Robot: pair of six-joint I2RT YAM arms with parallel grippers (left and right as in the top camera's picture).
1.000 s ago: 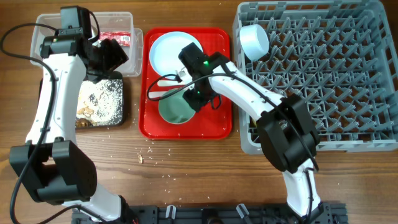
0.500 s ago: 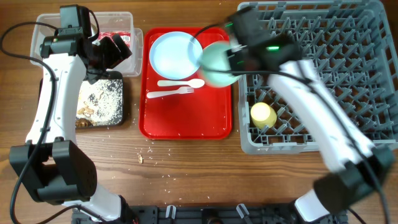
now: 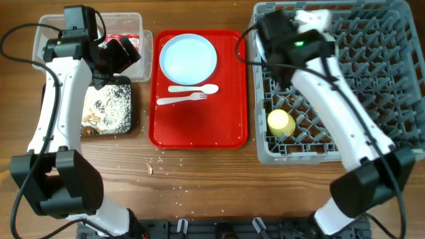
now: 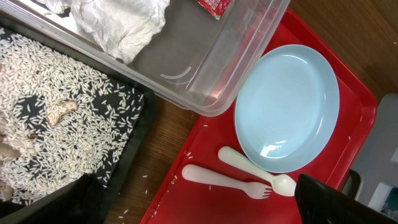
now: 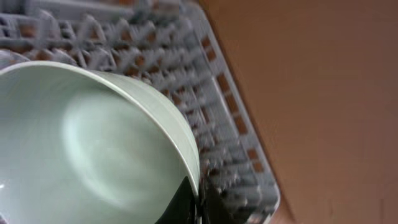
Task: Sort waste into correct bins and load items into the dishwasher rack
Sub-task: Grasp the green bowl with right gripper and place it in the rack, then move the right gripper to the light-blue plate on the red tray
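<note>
Reaches the left arm straight away from its near base, bends it at the far elbow, and turns the left gripper (image 3: 123,56) inward toward the middle. Keeps its fingers (image 4: 74,202) wide apart, clasping nothing. Extends the right arm long and diagonal from the near right. Pinches, as far as the blurred wrist view allows, with the right gripper (image 5: 194,198) on the rim of a pale green bowl (image 5: 93,137).

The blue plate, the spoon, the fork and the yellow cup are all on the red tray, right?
Not quite. The plate, the spoon and the fork are on the red tray, but the yellow cup is not. It sits in the grey rack, as the overhead view shows.
</note>
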